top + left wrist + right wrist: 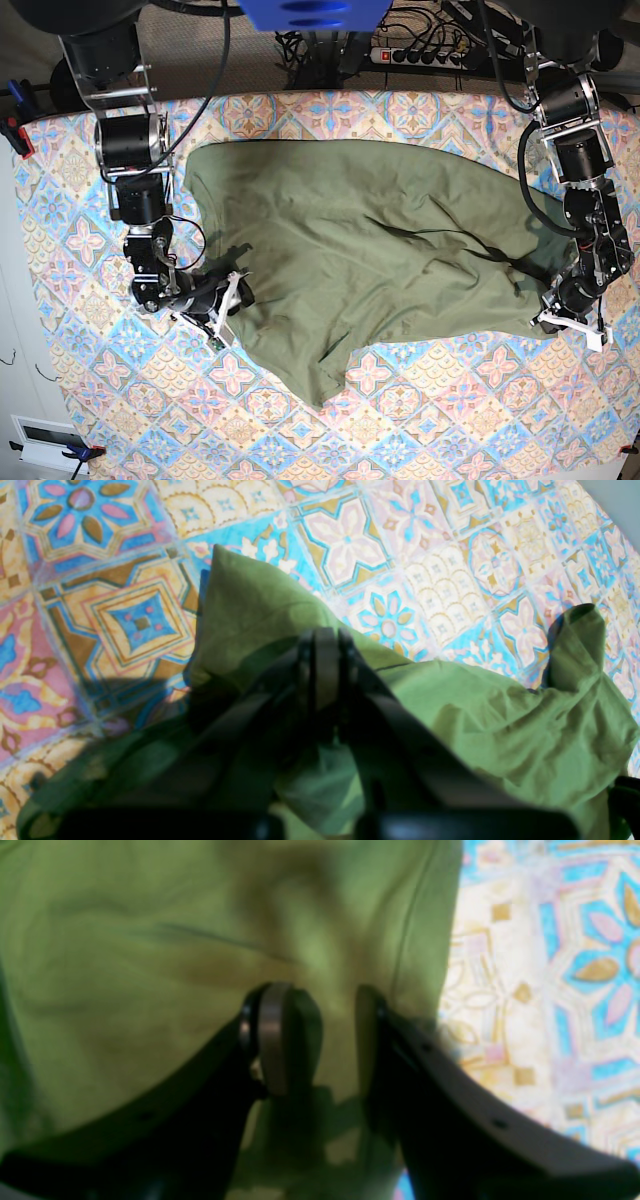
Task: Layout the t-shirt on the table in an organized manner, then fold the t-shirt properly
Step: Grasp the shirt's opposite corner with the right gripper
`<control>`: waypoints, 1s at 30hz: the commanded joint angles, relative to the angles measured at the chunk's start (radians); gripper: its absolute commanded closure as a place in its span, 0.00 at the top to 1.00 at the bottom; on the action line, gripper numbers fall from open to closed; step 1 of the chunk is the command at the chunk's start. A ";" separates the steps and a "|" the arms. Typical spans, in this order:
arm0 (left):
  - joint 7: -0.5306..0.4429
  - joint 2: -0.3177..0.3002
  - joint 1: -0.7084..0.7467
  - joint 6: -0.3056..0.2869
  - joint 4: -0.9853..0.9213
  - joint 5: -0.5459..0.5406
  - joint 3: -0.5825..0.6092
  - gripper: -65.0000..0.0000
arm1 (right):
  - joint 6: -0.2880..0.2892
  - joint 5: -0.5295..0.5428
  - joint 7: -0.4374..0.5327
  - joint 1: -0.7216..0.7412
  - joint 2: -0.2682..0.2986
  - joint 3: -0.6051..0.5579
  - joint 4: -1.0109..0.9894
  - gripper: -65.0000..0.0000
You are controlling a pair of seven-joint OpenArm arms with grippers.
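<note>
- Left wrist view: my left hand [325,670] has its fingers pressed together on a bunched ridge of the t-shirt [480,715], pinching the cloth. The fabric rises in soft peaks around the grip and slumps onto the desk [125,615], so I judge it light, limp and easily creased. It will follow a pull only near the pinch, and a seam or hem edge is the surest place to hold
- Right wrist view: my right hand [320,1040] sits low over the green cloth, close to its straight edge, where the patterned desk shows beside it. The fingers [272,1035] stand apart with fabric in the gap between them. The view is blurred, and I cannot tell whether they press on a fold or merely straddle it
- Base view: the t-shirt [380,250] lies spread but rumpled across the middle of the desk [420,420], with one corner trailing towards the near edge. My left hand [572,305] is at the garment's side on this view's right, the forearm dropping steeply from above. My right hand [228,300] is at the opposite side, its arm reaching down along the desk's edge and the wrist turned in towards the cloth. The two hands are well apart, one at each end
</note>
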 commanded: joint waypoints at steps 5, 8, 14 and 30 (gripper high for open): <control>-0.021 -0.018 -0.015 -0.006 0.018 -0.008 -0.006 0.00 | 0.004 0.014 0.020 0.036 -0.001 0.005 0.017 0.30; -0.021 -0.017 -0.010 -0.006 0.018 -0.011 -0.006 0.00 | 0.004 0.014 0.025 0.038 0.002 0.011 0.018 0.30; -0.022 -0.021 -0.007 -0.006 0.018 -0.079 -0.006 0.00 | 0.004 0.014 0.062 0.065 0.002 0.011 0.018 0.30; -0.024 -0.020 0.007 -0.006 0.018 -0.083 -0.008 0.00 | 0.004 0.014 0.118 0.079 0.007 0.013 0.011 0.30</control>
